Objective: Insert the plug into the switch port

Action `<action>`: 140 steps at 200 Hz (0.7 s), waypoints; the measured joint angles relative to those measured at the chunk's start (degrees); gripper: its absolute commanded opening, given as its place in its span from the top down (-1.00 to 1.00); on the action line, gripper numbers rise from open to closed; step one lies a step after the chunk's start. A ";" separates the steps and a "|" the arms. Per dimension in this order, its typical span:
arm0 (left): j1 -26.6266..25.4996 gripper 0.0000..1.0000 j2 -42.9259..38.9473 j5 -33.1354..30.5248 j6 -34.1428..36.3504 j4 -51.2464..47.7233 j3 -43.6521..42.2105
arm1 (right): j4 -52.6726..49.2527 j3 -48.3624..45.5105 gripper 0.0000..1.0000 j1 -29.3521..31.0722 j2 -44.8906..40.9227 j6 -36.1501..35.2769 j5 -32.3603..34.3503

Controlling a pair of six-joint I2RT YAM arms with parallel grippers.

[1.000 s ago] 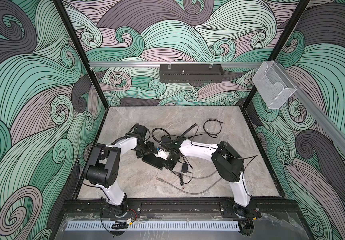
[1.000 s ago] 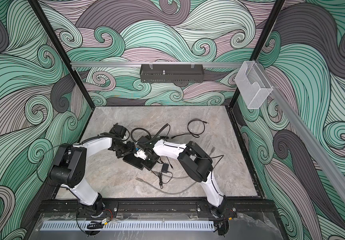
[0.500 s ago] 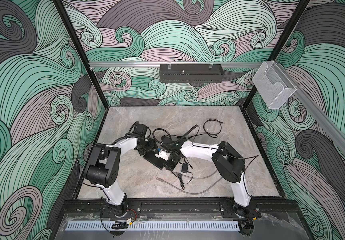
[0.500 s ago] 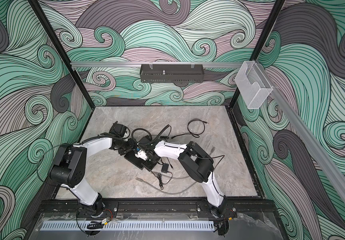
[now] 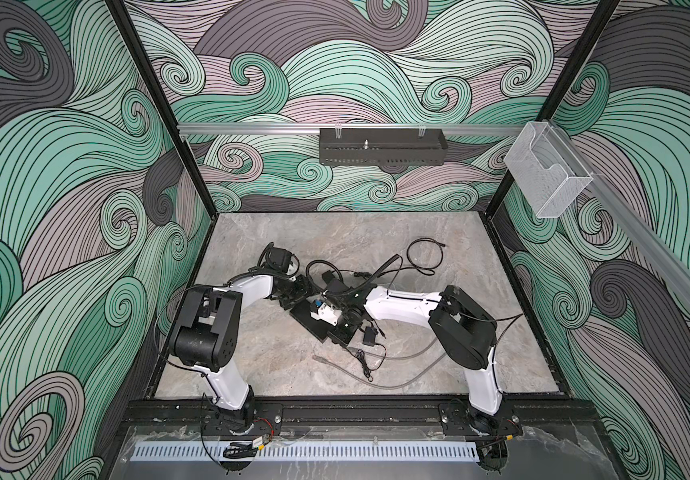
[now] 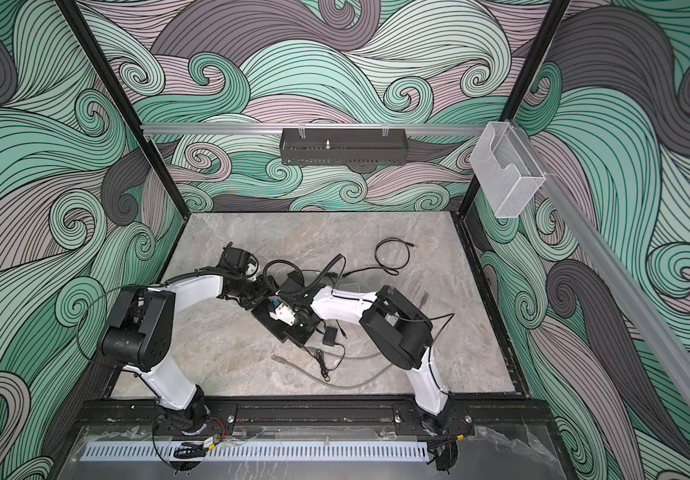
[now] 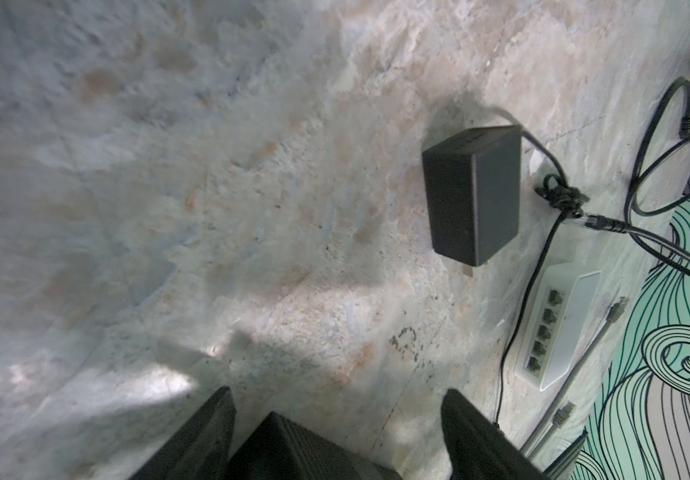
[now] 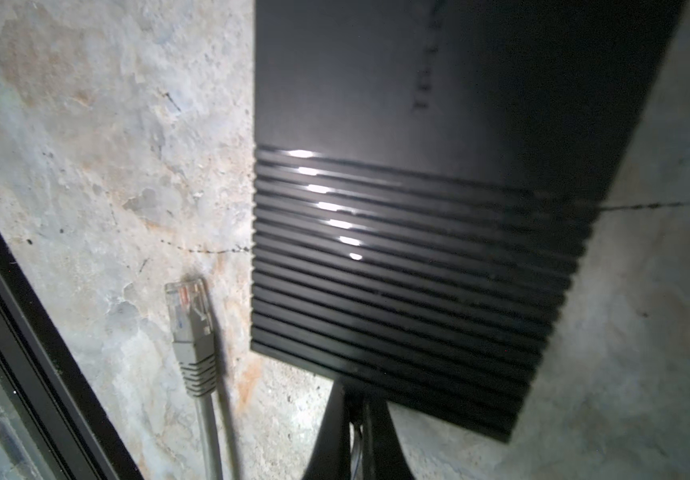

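The grey plug lies loose on the stone surface, just beside the ridged black switch. The right end effector is pinched closed at the switch's edge; the left end effector stands open, a ridged black corner between its jaws.

A small black power adapter lies on the marbled desk, while a black slotted tray and a white wire-mesh bin hang on rails along the wave-patterned walls.
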 measured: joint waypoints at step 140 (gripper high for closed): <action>1.57 -0.67 -6.73 -4.70 2.82 -14.21 -0.42 | 5.38 -2.62 -0.03 -2.56 -4.46 0.44 5.07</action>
